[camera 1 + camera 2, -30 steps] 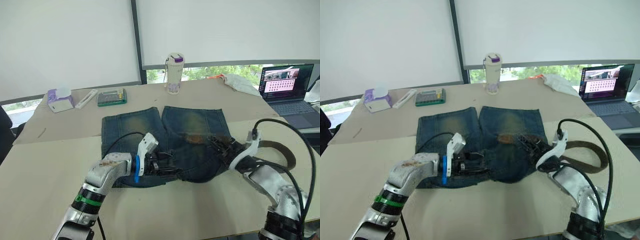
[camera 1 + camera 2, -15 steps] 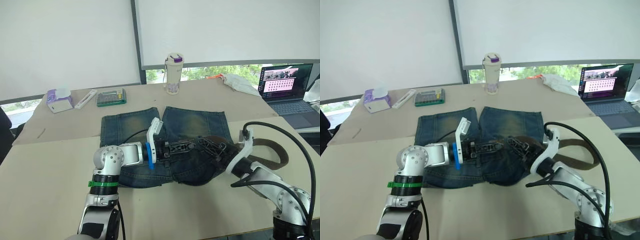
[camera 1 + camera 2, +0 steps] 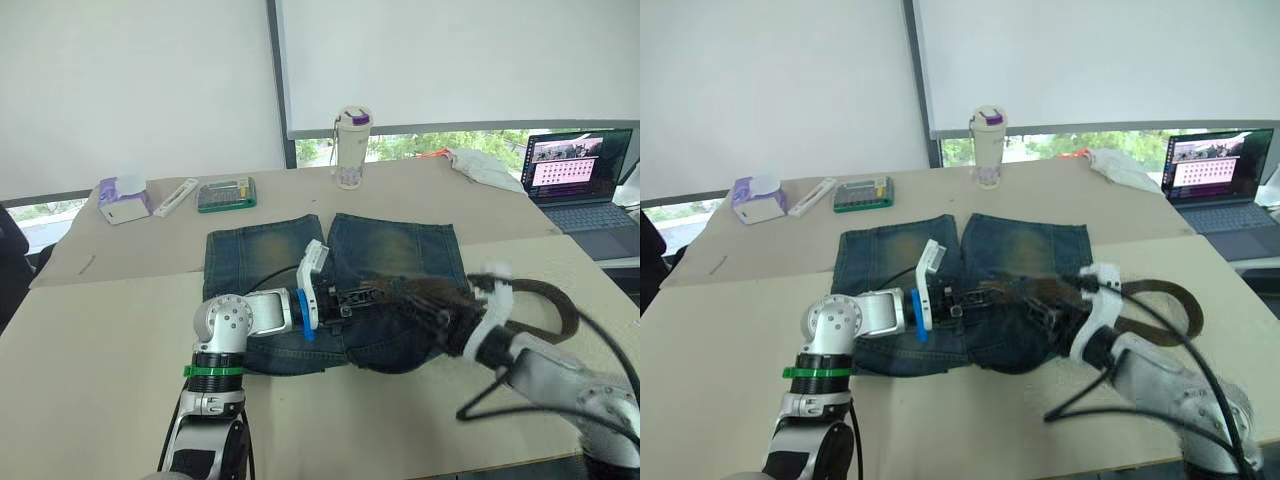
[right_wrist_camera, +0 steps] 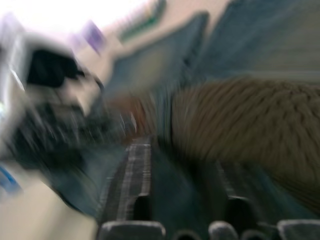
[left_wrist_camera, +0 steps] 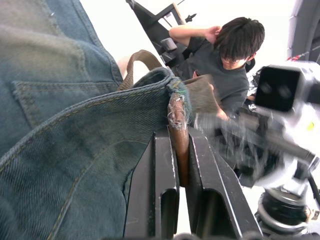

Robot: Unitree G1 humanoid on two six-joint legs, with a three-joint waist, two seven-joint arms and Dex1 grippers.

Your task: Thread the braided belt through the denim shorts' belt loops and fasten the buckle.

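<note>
**Belt tip pinched at waistband, right arm on the move**

Denim shorts (image 3: 300, 255) lie flat on the worktop (image 3: 100, 330), legs pointing away from the robot, waistband nearest it. Left tool (image 5: 181, 165) is pressed together on the braided belt (image 5: 179, 135), pinching its reddish-brown tip right at a frayed waistband edge, prob. at a belt loop. Rest of the belt curls off to the robot's right beside the shorts (image 3: 1160, 300); buckle can't be made out.

Vs 1 s ago: left arm has swung from the near waistband edge up over the mid-waistband, and since 0.5 s ago it holds there. Right tool (image 3: 1060, 305) has pushed in toward the left one and is now motion-blurred, i.e. mid-move; can't tell if its fingers are spread or shut.

Judgement: threading is underway, w/ a hand-over or feed-through step in progress. Fastening not yet begun.

A person sits in the bkgd of the left wrist view (image 5: 225, 60).
</note>
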